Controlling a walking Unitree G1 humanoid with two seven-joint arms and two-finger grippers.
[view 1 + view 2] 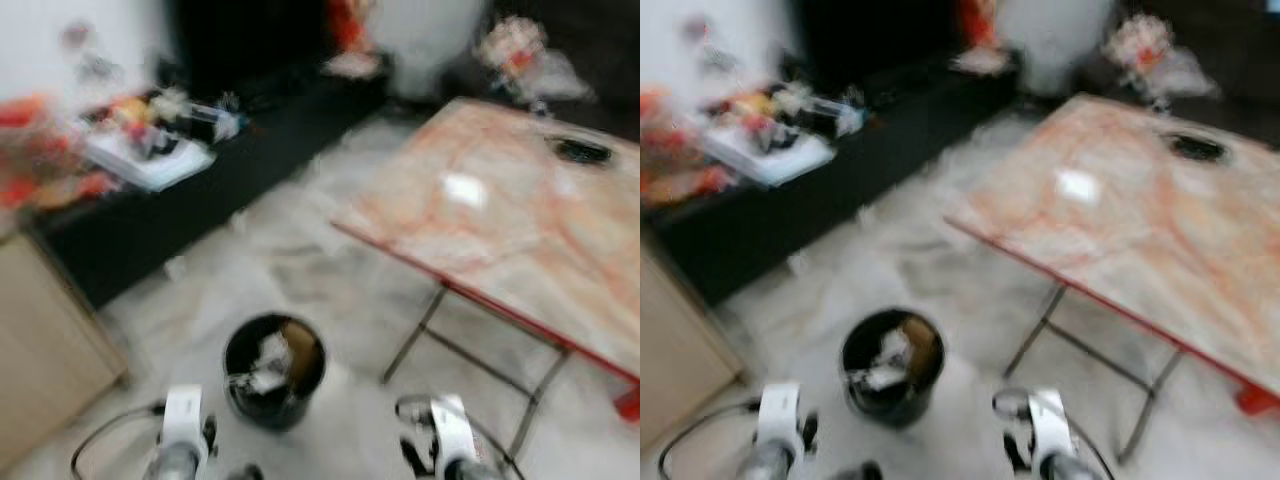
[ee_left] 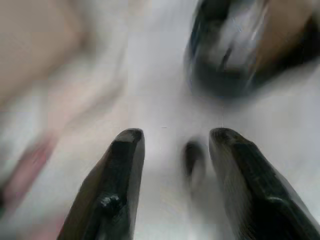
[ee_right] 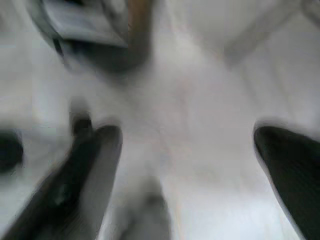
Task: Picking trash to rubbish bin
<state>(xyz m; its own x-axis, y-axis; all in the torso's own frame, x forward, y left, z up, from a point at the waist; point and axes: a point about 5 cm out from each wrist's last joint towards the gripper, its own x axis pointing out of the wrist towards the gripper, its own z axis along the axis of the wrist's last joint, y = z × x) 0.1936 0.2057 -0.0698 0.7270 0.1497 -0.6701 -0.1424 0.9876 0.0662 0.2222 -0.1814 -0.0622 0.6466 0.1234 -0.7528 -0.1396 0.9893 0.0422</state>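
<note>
On floor at 12 o'clock: bin (image 1: 274, 370), between both arms. Left gripper (image 2: 175, 145) and right gripper (image 3: 185, 145) spread, empty. Views blurred.

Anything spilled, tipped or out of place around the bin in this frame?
Nothing stands out. The black bin stands upright on the pale floor with trash inside and no spill beside it. The left gripper and right gripper are open and empty. Heavy blur hides small litter.

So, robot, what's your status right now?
Left gripper open, empty. Right gripper open, empty. Black rubbish bin on floor ahead, trash already inside. Marble-top table stands to its right.
</note>
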